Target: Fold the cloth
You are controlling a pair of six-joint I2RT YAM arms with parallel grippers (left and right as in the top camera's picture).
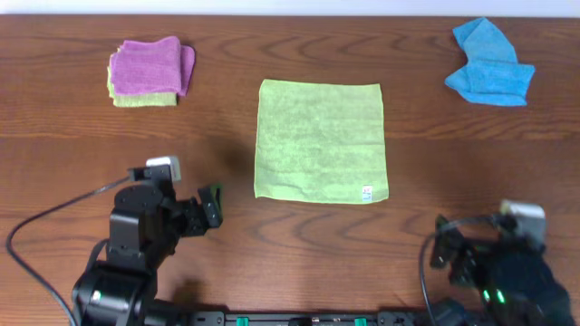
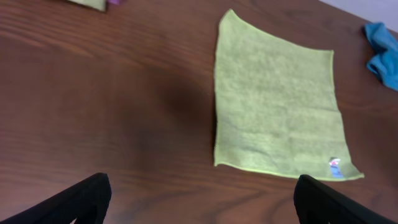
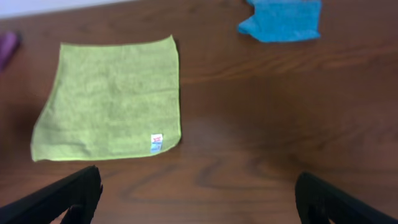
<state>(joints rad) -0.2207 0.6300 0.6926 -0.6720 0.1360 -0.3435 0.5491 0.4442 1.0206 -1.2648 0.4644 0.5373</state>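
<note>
The lime-green cloth [image 1: 320, 140] lies flat and unfolded at the middle of the wooden table, its small white tag [image 1: 366, 192] at the near right corner. It also shows in the left wrist view [image 2: 277, 106] and the right wrist view [image 3: 112, 96]. My left gripper [image 1: 213, 206] is open and empty, near the table's front left, short of the cloth's near left corner. My right gripper [image 1: 444, 249] is open and empty at the front right, apart from the cloth. Both wrist views show wide-spread black fingers [image 2: 199, 202] [image 3: 199, 199] over bare wood.
A purple cloth [image 1: 151, 65] lies folded on a lime-green one at the back left. A crumpled bright blue cloth [image 1: 489, 65] lies at the back right, also in the right wrist view [image 3: 283, 18]. Cables trail from both arms at the front edge.
</note>
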